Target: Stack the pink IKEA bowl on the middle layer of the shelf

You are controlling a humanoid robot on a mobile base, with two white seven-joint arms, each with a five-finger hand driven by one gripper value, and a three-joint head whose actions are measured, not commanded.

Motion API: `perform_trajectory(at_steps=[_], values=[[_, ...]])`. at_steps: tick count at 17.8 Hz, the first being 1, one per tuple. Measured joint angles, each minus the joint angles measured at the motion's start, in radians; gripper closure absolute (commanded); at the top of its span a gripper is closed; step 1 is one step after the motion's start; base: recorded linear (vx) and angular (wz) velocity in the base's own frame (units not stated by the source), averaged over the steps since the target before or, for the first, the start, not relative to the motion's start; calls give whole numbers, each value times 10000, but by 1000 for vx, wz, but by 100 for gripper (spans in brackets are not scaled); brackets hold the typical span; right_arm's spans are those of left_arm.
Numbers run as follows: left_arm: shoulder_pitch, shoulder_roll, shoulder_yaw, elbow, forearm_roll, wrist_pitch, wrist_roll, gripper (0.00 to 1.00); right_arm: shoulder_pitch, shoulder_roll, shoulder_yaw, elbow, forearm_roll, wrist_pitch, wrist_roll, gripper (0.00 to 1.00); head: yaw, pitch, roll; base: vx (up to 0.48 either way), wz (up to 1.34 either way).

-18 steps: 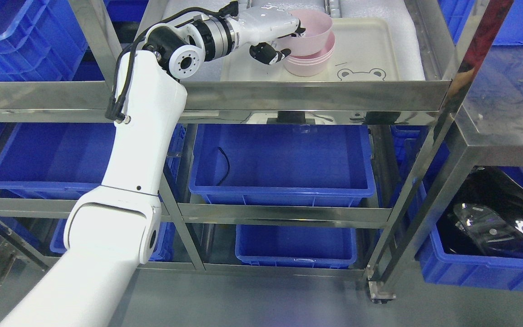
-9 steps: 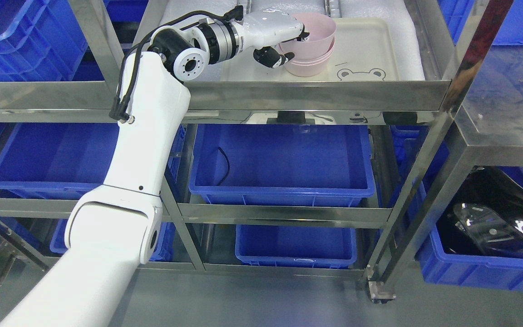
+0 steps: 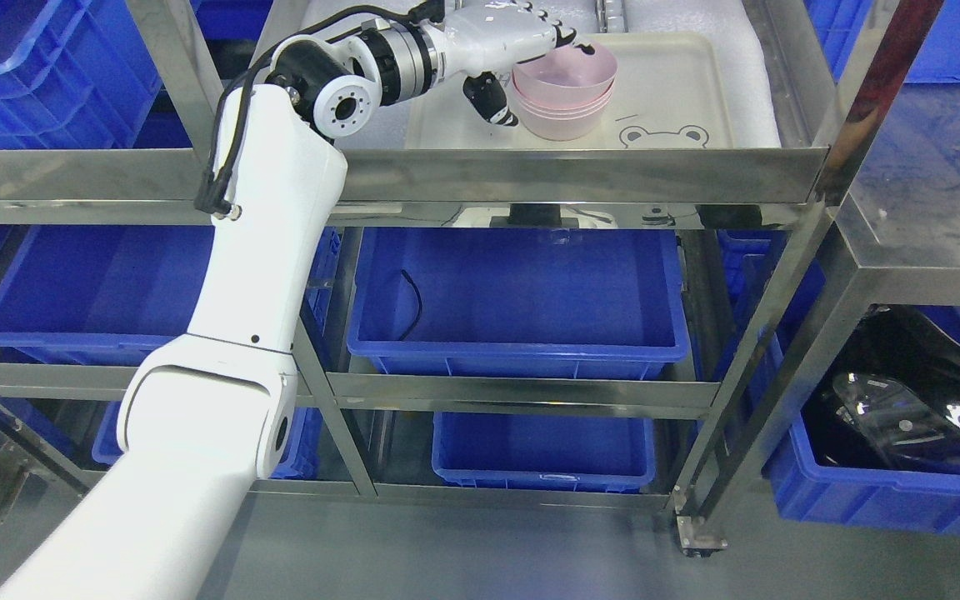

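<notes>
Since the earlier frames the round pink plastic bowl [image 3: 564,73] has dropped from its tilt and is now sitting level, nested in the stack of matching pink bowls [image 3: 562,117] on the cream plastic tray with a bear face [image 3: 680,92], on the steel shelf [image 3: 580,162]. The white left hand [image 3: 503,52] is lying just left of the stack, fingers [image 3: 567,37] reaching over the bowl's far rim, thumb hanging apart beside the stack; it is looking released, no longer gripping. Smooth, glossy bowl walls. Withdrawal is lying leftward.
</notes>
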Motion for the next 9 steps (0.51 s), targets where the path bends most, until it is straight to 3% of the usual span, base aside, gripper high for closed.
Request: perform_trajectory(at_steps=[5,9], values=[[225,-4,34,-393,3723,96,-4,5,0,0,0,0,0,0,0,0,0,0,0,0,0],[1657,-6,-658,-986,5547,31,155,3,-1,0,0,0,0,0,0,0,0,0,0,0,0]])
